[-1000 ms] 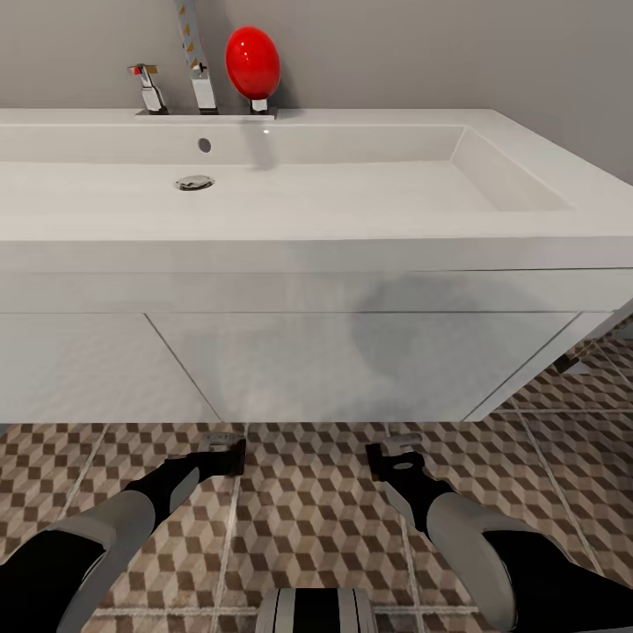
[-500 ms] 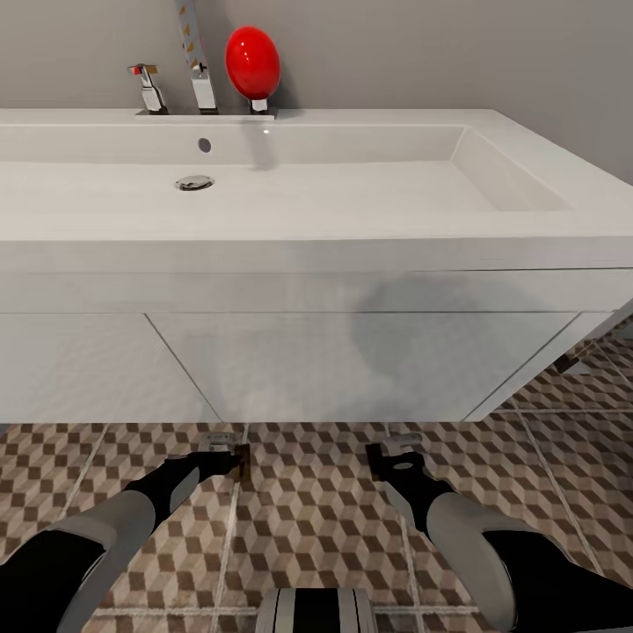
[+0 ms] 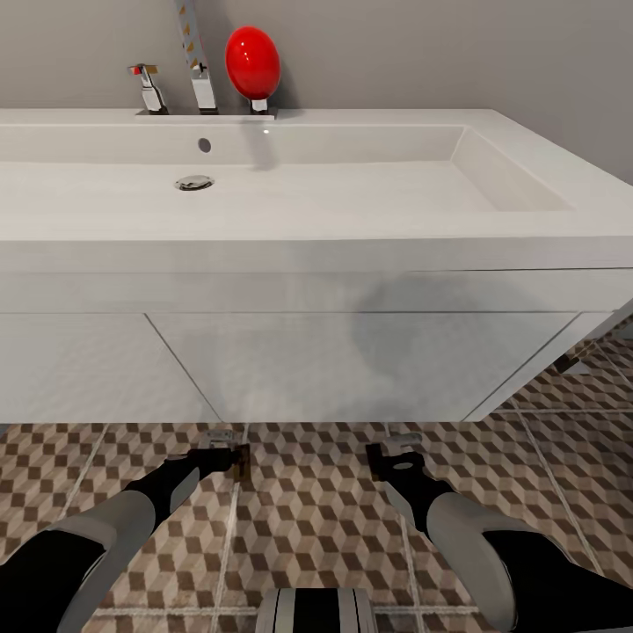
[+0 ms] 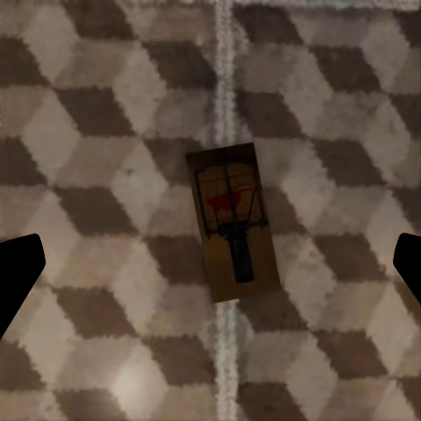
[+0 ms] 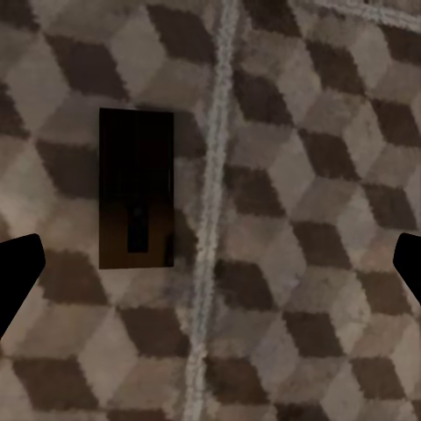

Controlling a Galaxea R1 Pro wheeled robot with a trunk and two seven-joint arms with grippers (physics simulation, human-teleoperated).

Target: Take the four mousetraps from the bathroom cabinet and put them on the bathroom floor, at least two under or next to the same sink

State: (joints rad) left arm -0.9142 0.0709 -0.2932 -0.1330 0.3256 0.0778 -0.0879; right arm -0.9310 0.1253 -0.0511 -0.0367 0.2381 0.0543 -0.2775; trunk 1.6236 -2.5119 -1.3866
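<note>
Between the spread left gripper (image 4: 210, 263) jaws, a mousetrap (image 4: 232, 223) is lying flat on the bathroom floor (image 4: 105, 114); the right gripper (image 5: 210, 263), also spread, is hovering over another mousetrap (image 5: 135, 201).

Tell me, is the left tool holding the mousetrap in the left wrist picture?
No. The mousetrap lies flat on the bathroom floor, across a grout line, and the left tool is wide open, its fingertips far apart from it.

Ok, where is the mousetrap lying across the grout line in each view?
Head view: mousetrap, a brown sliver at the left gripper tip, before the sink cabinet.
Left wrist view: centre of the picture, straddling the line.
Right wrist view: another mousetrap, beside a line.
Shared landmark: grout line.
</note>
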